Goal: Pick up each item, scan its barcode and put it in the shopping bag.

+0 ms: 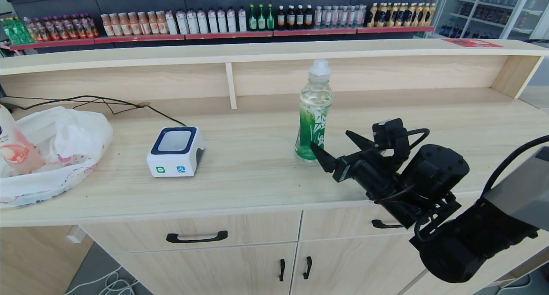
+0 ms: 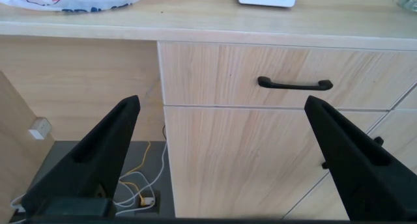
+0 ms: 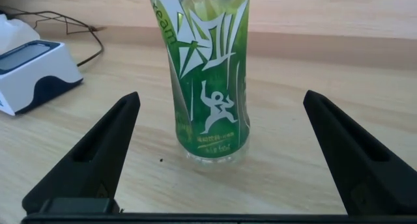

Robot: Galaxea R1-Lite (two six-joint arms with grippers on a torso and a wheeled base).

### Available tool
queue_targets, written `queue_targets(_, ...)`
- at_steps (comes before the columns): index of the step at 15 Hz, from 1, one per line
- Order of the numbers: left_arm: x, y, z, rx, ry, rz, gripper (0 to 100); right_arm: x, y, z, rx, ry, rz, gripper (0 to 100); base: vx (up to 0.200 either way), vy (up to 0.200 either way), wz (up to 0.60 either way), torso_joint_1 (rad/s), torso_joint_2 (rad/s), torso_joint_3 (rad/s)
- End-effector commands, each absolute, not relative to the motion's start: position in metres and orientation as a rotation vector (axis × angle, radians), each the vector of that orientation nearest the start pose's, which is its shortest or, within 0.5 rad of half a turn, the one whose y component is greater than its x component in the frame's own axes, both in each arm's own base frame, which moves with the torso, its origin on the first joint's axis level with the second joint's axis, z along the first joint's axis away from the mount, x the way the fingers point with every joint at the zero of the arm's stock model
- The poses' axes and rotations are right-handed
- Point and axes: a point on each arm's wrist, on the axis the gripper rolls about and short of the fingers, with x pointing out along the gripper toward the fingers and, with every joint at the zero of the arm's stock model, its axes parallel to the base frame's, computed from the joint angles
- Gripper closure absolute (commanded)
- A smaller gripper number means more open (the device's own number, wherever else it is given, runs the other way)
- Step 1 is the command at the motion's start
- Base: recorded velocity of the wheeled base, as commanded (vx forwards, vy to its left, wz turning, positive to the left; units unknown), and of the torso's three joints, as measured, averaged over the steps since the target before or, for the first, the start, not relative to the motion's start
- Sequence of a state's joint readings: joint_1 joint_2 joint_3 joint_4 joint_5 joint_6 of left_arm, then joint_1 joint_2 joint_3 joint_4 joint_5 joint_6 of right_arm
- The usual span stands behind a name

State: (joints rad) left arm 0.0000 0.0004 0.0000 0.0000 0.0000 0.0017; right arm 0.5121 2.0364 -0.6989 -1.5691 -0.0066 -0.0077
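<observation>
Wide bare strip of counter (image 1: 253, 158) between scanner (image 1: 176, 151) and bottle (image 1: 314, 110). Narrower gap between shopping bag (image 1: 85, 136) and scanner. Cable (image 1: 98, 101) trails along the back on the bag's side. Raised shelf (image 1: 274, 50) and its divider (image 1: 230, 85) close off the rear. Right gripper (image 1: 330, 140), fingers spread, faces the bottle, only air between them. Left gripper (image 2: 221, 101), fingers spread, sits low before the drawer front (image 2: 215, 68), with the counter edge above it.

Left gripper (image 2: 221, 100), right gripper (image 1: 330, 139), both agape
</observation>
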Motion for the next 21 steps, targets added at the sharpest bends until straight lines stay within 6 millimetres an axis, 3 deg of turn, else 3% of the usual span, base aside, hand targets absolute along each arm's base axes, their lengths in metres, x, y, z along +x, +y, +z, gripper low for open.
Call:
queue_targets(1, -0.023, 0.0, 0.075, 0.002, 0.0, 0.0, 0, 0.316, 0.178, 0.139, 0.059, -0.254, 0.501, 0, 0.0, 0.0, 0.0, 0.0, 0.0, 0.0)
queue_targets(9, -0.023, 0.0, 0.075, 0.002, 0.0, 0.0, 0, 0.335, 0.189, 0.123, 0.057, -0.248, 0.509, 0, 0.0, 0.0, 0.0, 0.0, 0.0, 0.0)
queue_targets(21, -0.023, 0.0, 0.075, 0.002, 0.0, 0.0, 0, 0.354, 0.197, 0.129, 0.058, -0.278, 0.512, 0, 0.0, 0.0, 0.0, 0.0, 0.0, 0.0)
